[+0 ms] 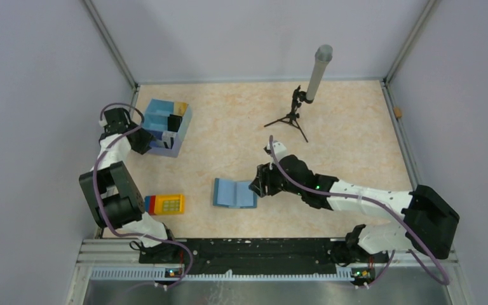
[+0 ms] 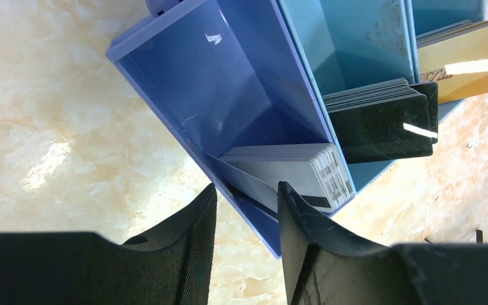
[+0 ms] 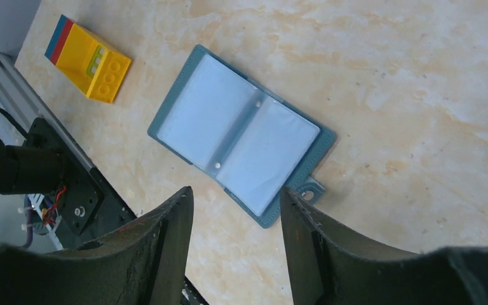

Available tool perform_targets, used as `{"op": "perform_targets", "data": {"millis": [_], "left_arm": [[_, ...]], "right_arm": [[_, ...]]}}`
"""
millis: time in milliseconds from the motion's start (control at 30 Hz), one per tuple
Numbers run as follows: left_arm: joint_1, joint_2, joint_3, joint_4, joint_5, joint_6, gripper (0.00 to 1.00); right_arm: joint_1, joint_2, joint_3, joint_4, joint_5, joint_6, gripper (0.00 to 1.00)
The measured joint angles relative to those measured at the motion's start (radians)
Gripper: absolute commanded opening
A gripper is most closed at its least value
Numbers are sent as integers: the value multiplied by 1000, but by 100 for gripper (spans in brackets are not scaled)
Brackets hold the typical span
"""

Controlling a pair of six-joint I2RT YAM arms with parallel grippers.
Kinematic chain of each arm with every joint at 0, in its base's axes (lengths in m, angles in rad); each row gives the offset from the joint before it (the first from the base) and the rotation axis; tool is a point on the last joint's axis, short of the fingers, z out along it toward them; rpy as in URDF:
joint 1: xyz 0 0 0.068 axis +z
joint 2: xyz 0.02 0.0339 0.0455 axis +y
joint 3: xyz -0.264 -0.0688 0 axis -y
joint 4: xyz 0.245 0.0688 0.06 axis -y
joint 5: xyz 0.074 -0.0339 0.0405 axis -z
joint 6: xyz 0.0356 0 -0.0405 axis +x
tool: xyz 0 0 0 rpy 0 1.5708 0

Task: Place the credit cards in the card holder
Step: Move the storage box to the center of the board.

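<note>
From above, the left gripper (image 1: 147, 141) is hard to make out beside the blue tray (image 1: 185, 118). Its wrist camera shows more: the fingers stand partly apart around the tray's corner wall, by the pale cards (image 2: 292, 166). I cannot tell if they pinch anything. Black cards (image 2: 381, 124) and gold cards (image 2: 460, 63), near the edge, stand further along. The right gripper (image 3: 236, 194) hangs open and holds nothing over the open card holder (image 3: 241, 149), at 4 o'clock from the tray.

Left arm (image 1: 111, 184), right arm (image 1: 356, 197): black joint housings, white links. Purple cable (image 1: 381, 204) looped along each. Small green status lights.
</note>
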Motion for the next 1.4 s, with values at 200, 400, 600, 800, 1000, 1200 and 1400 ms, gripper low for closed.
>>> {"op": "perform_targets", "data": {"millis": [200, 400, 600, 800, 1000, 1200, 1400], "left_arm": [[-1, -17, -13, 6, -2, 6, 36], [-1, -16, -13, 8, 2, 22, 34], [-1, 7, 7, 12, 5, 34, 33], [-1, 24, 19, 18, 26, 42, 30], [-10, 32, 24, 22, 41, 56, 27], [-32, 41, 31, 29, 35, 71, 25], [-52, 42, 31, 30, 31, 79, 25]], "right_arm": [[0, 164, 143, 97, -92, -71, 48], [3, 444, 422, 229, -172, -147, 46], [7, 707, 689, 295, -232, -207, 45], [8, 943, 936, 283, -270, -284, 43], [8, 1116, 1137, 214, -265, -351, 42], [8, 1197, 1263, 148, -248, -391, 42], [8, 1197, 1266, 141, -240, -403, 42]]}}
